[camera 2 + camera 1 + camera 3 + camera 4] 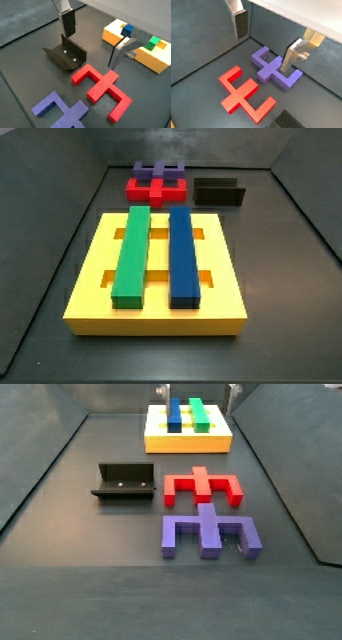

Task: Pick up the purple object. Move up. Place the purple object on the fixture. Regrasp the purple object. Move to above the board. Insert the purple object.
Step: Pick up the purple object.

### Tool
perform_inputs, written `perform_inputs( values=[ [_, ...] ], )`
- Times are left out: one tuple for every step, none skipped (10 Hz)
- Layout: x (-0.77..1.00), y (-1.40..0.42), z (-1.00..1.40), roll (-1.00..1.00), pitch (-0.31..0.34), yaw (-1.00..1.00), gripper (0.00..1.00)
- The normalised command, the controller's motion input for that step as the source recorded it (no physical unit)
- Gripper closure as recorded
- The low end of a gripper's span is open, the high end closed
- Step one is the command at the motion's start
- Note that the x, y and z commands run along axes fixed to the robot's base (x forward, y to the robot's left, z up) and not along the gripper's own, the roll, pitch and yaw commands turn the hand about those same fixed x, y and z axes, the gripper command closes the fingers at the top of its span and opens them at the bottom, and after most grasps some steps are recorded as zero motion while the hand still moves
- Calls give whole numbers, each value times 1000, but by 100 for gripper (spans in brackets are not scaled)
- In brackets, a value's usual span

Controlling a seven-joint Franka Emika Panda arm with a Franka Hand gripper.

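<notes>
Purple object point(207, 534): solid violet-purple, no markings. Red notched block point(202, 485): plain bright red. Fixture point(124, 482): matte black, two pale dots on its base. Board point(158, 278): yellow, with one green bar point(131, 254) and one blue bar point(182, 255). Floor point(80, 584): dark grey. Gripper point(264, 37), above the floor: silver fingers, dark pads.

Pincer point(264, 40) with fingers point(240, 25) spread wide above the dark floor point(198, 55), purple object point(274, 69) lying flat below, red notched block point(244, 95) just beside it
</notes>
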Motion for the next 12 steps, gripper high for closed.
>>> perform_inputs(
  values=[
    [-37,0,0,0,0,0,0],
    [-31,209,-243,0,0,-63,0],
    [0,369,-383,-7,14,-69,0],
    [0,380,-383,-3,36,0,0],
    [63,131,-143,-30,11,0,0],
    [17,0,-83,0,0,0,0],
    [23,0,-129,0,14,0,0],
    [0,0,-160,0,1,0,0],
    [0,0,-211,10,6,0,0],
    [0,66,-249,6,11,-17,0],
    [0,169,-226,0,29,-51,0],
    [0,186,-209,0,7,-77,0]
  ],
)
